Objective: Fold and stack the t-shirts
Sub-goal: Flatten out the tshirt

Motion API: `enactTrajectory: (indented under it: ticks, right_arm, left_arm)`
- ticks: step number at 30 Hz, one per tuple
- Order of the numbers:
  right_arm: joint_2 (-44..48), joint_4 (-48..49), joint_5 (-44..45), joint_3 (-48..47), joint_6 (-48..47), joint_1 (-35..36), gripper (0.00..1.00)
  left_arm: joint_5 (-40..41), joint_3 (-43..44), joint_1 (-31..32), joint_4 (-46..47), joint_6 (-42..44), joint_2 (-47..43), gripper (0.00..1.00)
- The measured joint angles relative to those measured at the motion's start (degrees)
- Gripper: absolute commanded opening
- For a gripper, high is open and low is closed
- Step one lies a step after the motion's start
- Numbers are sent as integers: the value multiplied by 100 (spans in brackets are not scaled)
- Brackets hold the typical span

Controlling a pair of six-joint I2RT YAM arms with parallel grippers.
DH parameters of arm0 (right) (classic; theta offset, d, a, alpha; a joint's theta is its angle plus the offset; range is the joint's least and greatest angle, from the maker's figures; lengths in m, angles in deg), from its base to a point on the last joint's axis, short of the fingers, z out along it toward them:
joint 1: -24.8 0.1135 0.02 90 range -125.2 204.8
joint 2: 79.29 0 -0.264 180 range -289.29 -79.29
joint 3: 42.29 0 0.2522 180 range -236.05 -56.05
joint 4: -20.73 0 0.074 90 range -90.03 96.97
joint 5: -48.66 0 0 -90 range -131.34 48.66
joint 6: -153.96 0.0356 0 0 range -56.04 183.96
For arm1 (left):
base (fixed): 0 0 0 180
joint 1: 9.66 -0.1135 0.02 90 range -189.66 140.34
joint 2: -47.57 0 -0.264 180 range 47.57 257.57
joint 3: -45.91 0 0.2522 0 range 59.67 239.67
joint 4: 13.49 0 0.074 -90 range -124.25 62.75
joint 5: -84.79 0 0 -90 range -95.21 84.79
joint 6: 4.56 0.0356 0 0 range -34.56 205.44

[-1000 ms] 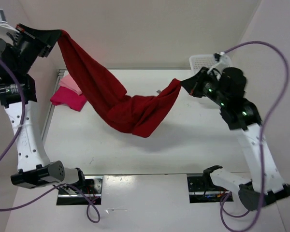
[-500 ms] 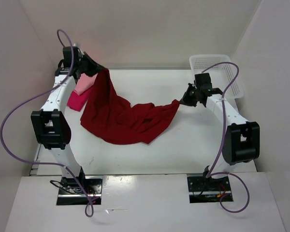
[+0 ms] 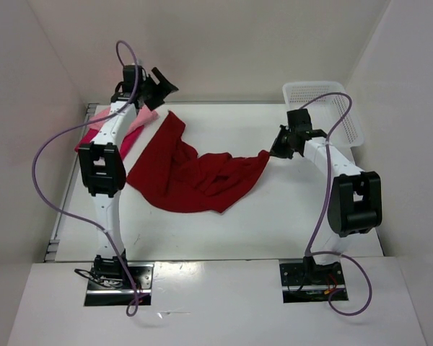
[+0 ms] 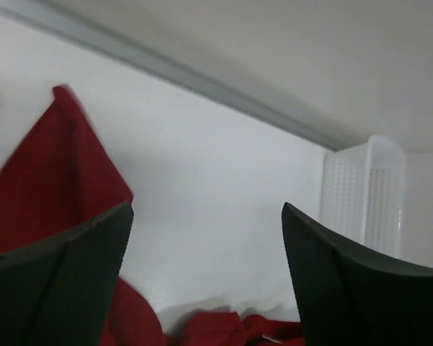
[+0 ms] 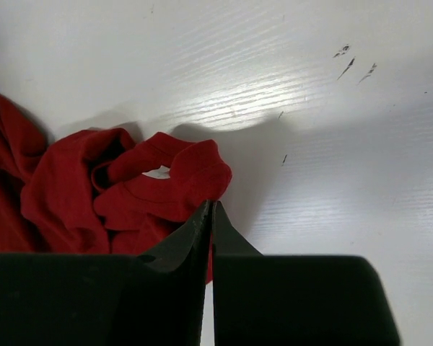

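One maroon shirt (image 3: pixel 195 176) sprawling mid-table, right gripper (image 3: pixel 273 152) pinching its corner, left gripper (image 3: pixel 167 85) gaping empty near one magenta shirt (image 3: pixel 84 142) and one pink shirt (image 3: pixel 146 117)

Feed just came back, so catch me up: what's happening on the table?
The right gripper is shut on one end of the maroon shirt, which lies rumpled and unfolded across the middle of the table. The left gripper is open and empty, up near the far left corner above the shirt's other end. The pink shirt and magenta shirt lie at far left, partly hidden by the left arm.
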Motion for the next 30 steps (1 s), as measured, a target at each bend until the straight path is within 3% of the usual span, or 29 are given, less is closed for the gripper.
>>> enactTrajectory:
  ticks: [1, 4, 8, 11, 13, 15, 16, 18, 19, 22, 23, 27, 28, 30]
  right_arm:
    - [-11, 2, 20, -15, 13, 0, 9]
    - [-28, 9, 59, -35, 37, 0, 16]
    - [-22, 22, 63, -26, 44, 0, 17]
    - [24, 46, 15, 33, 42, 0, 8]
    - [94, 48, -33, 125, 37, 0, 1]
    - [142, 68, -81, 216, 37, 0, 1]
    - [153, 74, -107, 262, 39, 0, 1]
    - [160, 74, -162, 337, 33, 0, 9]
    - [162, 76, -195, 376, 13, 0, 23]
    - [162, 76, -247, 457, -37, 0, 44]
    - [162, 74, -256, 485, -52, 0, 47]
    - [70, 76, -343, 533, -144, 2, 54]
    - [26, 76, -363, 540, -160, 2, 56]
    - [-55, 76, -391, 542, -175, 9, 57]
  left_arm:
    - [-4, -83, 50, -109, 61, 55, 100]
    - [76, -866, 114, -118, 328, -275, 100]
    - [243, -3064, -24, 7, 616, -1882, 100]
    - [267, -4647, -417, 149, 608, -3397, 65]
    - [269, -5558, -859, 238, 562, -4315, 50]
    - [278, -6295, -1355, 400, 459, -4878, 52]
    - [284, -6577, -1574, 407, 439, -4999, 63]
    - [269, -6968, -1805, 400, 367, -4911, 78]
    - [243, -7084, -1827, 376, 315, -4750, 83]
    - [140, -7235, -1784, 319, 297, -4188, 85]
    - [103, -7241, -1766, 317, 297, -4030, 85]
    - [-9, -7246, -1746, 378, 256, -3587, 64]
    - [-42, -7246, -1746, 422, 249, -3515, 50]
    - [-107, -7246, -1746, 529, 195, -3416, 37]
